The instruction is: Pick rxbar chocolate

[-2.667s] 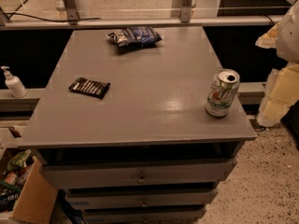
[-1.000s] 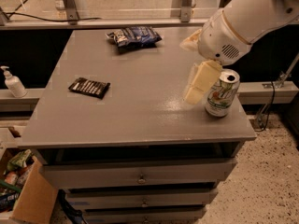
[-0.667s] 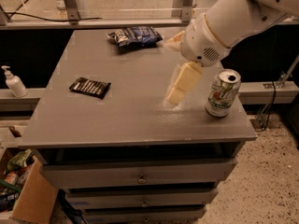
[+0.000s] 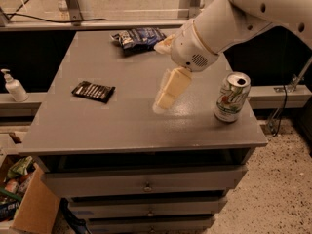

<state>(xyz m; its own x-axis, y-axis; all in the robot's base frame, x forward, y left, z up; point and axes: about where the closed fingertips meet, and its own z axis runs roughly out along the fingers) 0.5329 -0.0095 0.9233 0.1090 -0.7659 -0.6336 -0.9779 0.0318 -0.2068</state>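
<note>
The rxbar chocolate is a small flat black bar with white lettering. It lies on the left part of the grey table top. My gripper hangs over the middle of the table, to the right of the bar and well apart from it. Its cream fingers are spread and hold nothing. The white arm comes in from the upper right.
A crinkled dark blue-and-white snack bag lies at the back of the table, just behind the gripper. A green-and-white can stands near the right edge. A soap bottle stands on a ledge to the left. A cardboard box sits on the floor at lower left.
The arm has swung in from the right edge, past the can, and leftward to the middle of the table. The bar, bag and can have not moved.
</note>
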